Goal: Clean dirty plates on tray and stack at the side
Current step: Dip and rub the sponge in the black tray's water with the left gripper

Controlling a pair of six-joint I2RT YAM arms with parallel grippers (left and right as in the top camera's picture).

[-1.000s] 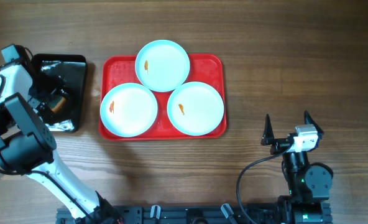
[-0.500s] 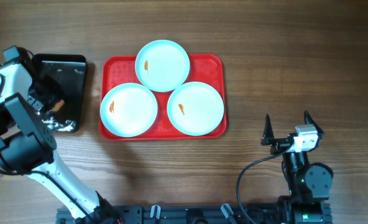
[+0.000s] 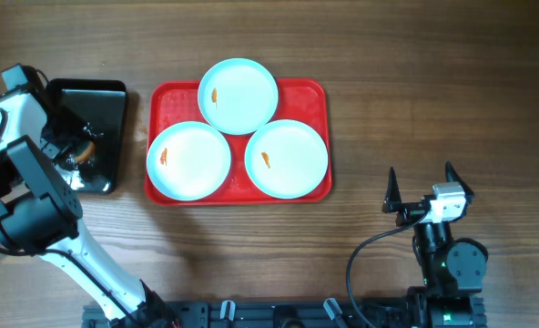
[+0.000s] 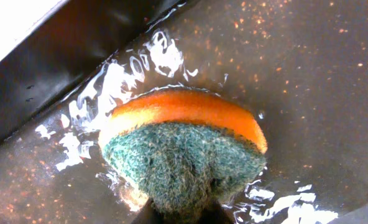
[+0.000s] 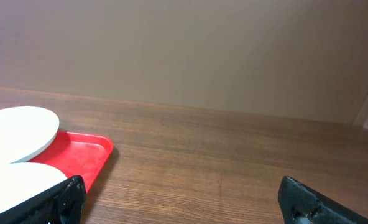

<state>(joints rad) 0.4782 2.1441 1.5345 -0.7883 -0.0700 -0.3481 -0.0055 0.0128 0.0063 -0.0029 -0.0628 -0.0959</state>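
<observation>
Three pale round plates sit on the red tray (image 3: 312,95): one at the back (image 3: 238,96), one front left (image 3: 188,161), one front right (image 3: 287,158). Each carries a small orange smear. Over at the left, my left gripper (image 3: 78,151) reaches into the black tray (image 3: 108,98) and is shut on an orange-and-green sponge (image 4: 184,143), which bulges between the fingers (image 4: 181,214). My right gripper (image 3: 422,175) stands open near the front right, well away from the plates; its wrist view shows bare wood between the fingers (image 5: 184,199) and the red tray's corner (image 5: 87,152).
The black tray's floor (image 4: 308,74) is wet, with glinting water round the sponge. Bare wooden table lies right of the red tray and in front of it. The left arm's links (image 3: 33,196) crowd the left edge.
My left gripper has gone from open to shut, pinching the sponge in the black tray. The plates, the red tray and the right arm have not moved.
</observation>
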